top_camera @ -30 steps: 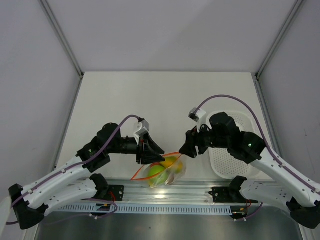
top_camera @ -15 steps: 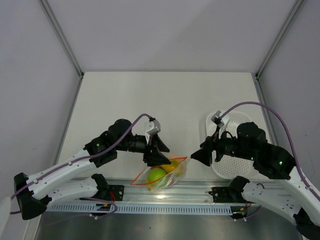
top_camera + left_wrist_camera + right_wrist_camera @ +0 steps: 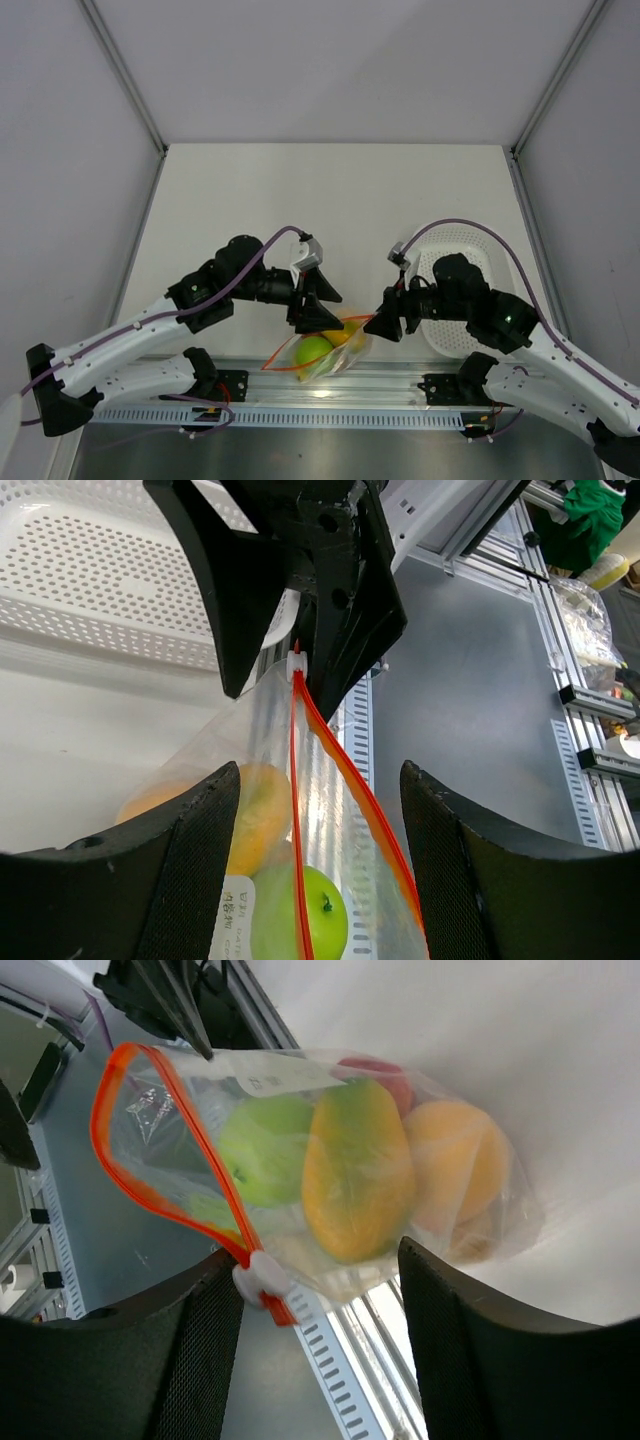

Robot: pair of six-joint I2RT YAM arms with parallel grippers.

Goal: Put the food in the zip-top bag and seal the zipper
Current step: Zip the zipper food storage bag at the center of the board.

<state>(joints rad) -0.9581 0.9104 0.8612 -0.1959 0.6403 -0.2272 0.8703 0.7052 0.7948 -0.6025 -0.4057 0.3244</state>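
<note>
— At the near edge of the surface (image 3: 300, 200), where's the food (image 3: 355, 1170)?
— Inside the zip-top bag (image 3: 335, 348), green, yellow and orange pieces showing; its zipper (image 3: 294, 800) strips stand parted.
— And the claws?
— Both gape open, the left claw (image 3: 322, 318) and the right claw (image 3: 380, 325) flanking the bag.

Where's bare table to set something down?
Free: far half of the table, beyond both grippers, wall to wall. Crowded: near-edge centre, where left gripper and right gripper flank the zip-top bag; white tray takes the near right.
</note>
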